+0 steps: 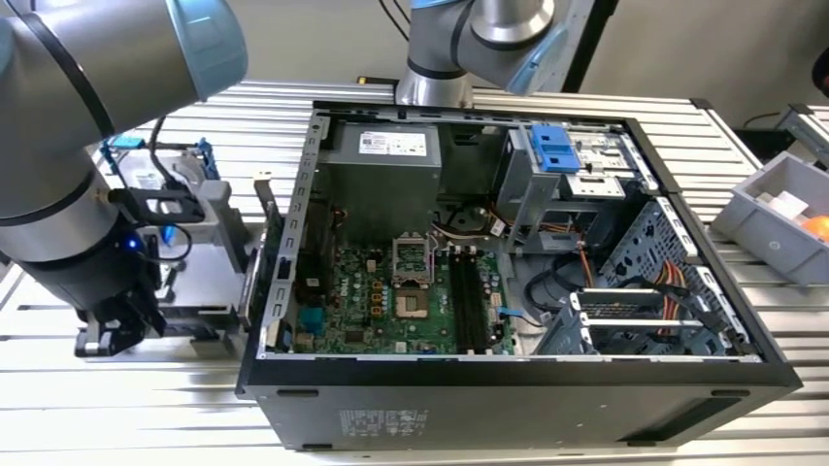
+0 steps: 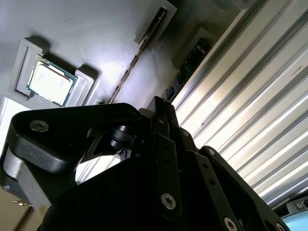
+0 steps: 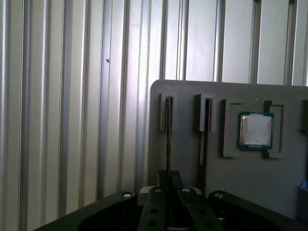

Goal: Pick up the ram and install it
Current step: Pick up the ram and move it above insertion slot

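The ram (image 3: pixel 168 139) stands on edge in a narrow slot of the grey holder tray (image 3: pixel 231 183). It is not lifted, not in the PC. In the second wrist view it reads as a thin dark line (image 2: pixel 137 55) running down the tray (image 2: pixel 96 29) toward the tool.

The gripper (image 3: pixel 169 185) is right over the middle of that stick, lined up along it. Contact looks likely but I cannot confirm it, and the gripper is closed.

The next slot over holds what looks like a second stick (image 3: pixel 203 149), just beside the first. The square silver chip (image 3: pixel 255 130) sits in its own pocket further along the tray. The ribbed metal table (image 3: pixel 72 96) lies under all of it.

In the exterior view the gripper (image 1: pixel 119 328) is low at the exterior view's left, outside the open computer case (image 1: pixel 518 398). The memory slots (image 1: pixel 467 301) on the board are well apart from it, and install has not started.

Risks, judged from here:
- The stick is thin and gripped on edge, so an off-centre grip could tilt it and jam it in the slot on the way up.
- The neighbour stick is close and could get clipped.
- The tray may drag or lift if the stick binds.
- A weak pinch means a slip.
- The case wall stands between the tray and the slots, so there is a bump risk.
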`<state>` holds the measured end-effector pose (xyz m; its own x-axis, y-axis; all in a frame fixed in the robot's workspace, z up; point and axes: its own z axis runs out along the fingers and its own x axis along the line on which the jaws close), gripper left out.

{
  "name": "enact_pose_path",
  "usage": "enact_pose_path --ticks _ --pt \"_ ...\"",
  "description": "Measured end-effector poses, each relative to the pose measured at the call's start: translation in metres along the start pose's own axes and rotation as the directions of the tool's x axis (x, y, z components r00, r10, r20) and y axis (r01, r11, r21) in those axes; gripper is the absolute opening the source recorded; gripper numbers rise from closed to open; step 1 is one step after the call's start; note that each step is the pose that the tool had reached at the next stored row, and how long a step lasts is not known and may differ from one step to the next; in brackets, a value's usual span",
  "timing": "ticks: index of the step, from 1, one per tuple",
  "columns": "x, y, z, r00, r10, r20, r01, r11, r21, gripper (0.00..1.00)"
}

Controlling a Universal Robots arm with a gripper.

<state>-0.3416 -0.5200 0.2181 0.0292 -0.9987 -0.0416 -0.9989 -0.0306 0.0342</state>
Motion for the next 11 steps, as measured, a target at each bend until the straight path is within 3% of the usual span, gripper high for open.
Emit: enact_pose_path --ticks 11 --pt "-0.0004 0.0003 -0.0105 1.0 0.0 -0.0001 0.0 1.0 0.0 0.0"
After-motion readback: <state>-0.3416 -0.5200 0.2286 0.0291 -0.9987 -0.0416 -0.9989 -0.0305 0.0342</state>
